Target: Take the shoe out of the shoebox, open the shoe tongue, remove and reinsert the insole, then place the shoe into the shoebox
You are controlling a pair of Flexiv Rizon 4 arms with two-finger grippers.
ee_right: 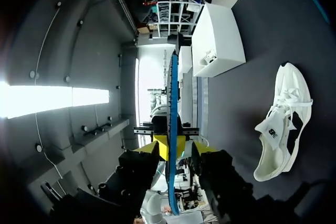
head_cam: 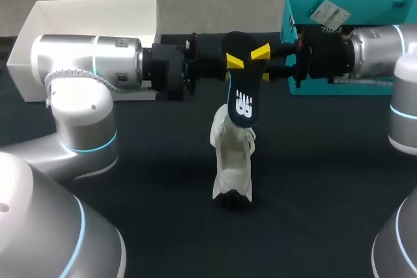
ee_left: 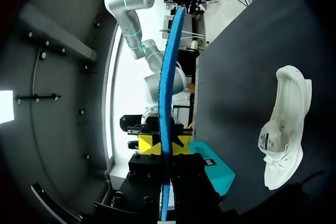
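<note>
Insole (head_cam: 241, 96): held upright over table (head_cam: 326, 180) centre, top pinched by left gripper (head_cam: 232, 62) and right gripper (head_cam: 262, 53). Shoe (head_cam: 233, 161): 6 o'clock below, open table around. All three views show the insole's blue edge.

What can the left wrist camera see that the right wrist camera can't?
Only the left wrist view shows the teal shoebox, just beyond its fingers. Only the right wrist view shows the white box at the far side of the table. Both share the blue insole, seen edge-on running up between the fingers, and the white shoe lying on the dark table.
</note>
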